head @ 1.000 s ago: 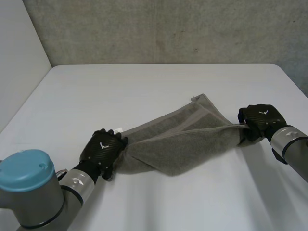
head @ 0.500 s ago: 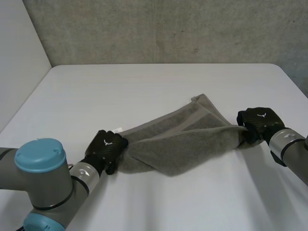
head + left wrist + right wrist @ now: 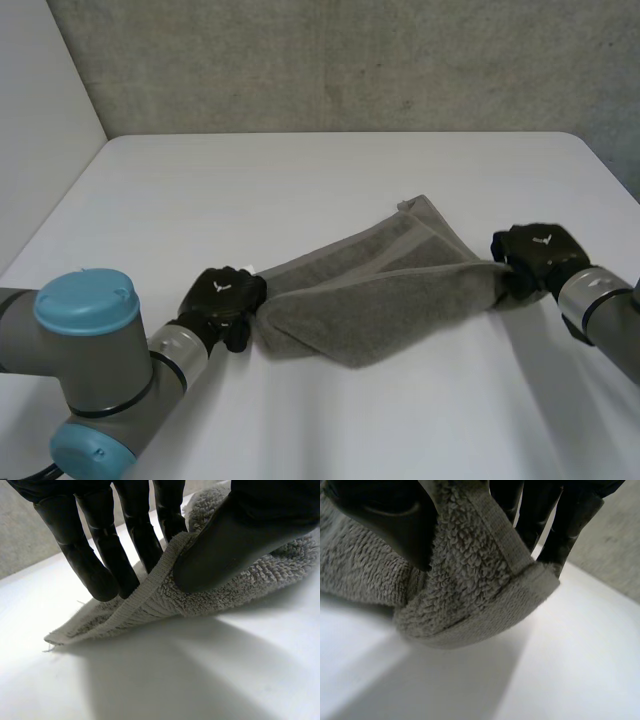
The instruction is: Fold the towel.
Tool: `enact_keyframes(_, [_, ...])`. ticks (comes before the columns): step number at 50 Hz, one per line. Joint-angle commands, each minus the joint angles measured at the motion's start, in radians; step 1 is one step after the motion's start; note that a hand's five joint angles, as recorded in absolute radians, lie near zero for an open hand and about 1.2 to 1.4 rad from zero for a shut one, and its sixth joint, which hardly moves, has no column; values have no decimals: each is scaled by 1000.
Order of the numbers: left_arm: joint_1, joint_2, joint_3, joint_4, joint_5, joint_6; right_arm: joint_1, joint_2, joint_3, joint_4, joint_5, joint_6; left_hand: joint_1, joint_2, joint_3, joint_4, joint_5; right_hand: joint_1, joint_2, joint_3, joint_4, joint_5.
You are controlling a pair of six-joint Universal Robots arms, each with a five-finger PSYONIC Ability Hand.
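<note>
Both towel [image 3: 375, 300] ends pinched between fingers [image 3: 102, 565]

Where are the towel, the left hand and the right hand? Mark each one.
towel [image 3: 370, 300]: head view, middle of the cloth.
left hand [image 3: 222, 295]: head view, back of the hand.
right hand [image 3: 535, 255]: head view, back of the hand.
</note>
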Motion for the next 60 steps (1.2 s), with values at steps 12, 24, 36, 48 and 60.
enact_keyframes(12, [55, 549, 28, 6, -14, 2, -9, -461, -304, 467, -28, -26, -47, -91, -144, -115, -257, 82, 61, 57, 61, 52])
enact_keyframes(24, [55, 630, 172, -135, -63, 16, 9, -428, -470, 666, -46, -227, -47, -91, -144, -115, -257, 82, 61, 57, 61, 52])
enact_keyframes(36, [70, 311, 209, -175, -60, 81, 130, -168, -453, 643, -31, -389, -47, -91, -144, -115, -257, 82, 61, 57, 61, 52])
enact_keyframes(48, [67, 242, 569, -143, -173, 76, 239, -164, -541, -94, -2, -39, -47, -91, -144, -115, -257, 82, 61, 57, 61, 52])
enact_keyframes(60, [64, 363, 423, -58, -238, 7, 239, -205, -406, 52, -14, 11, -47, -91, -144, -115, -257, 82, 61, 57, 61, 52])
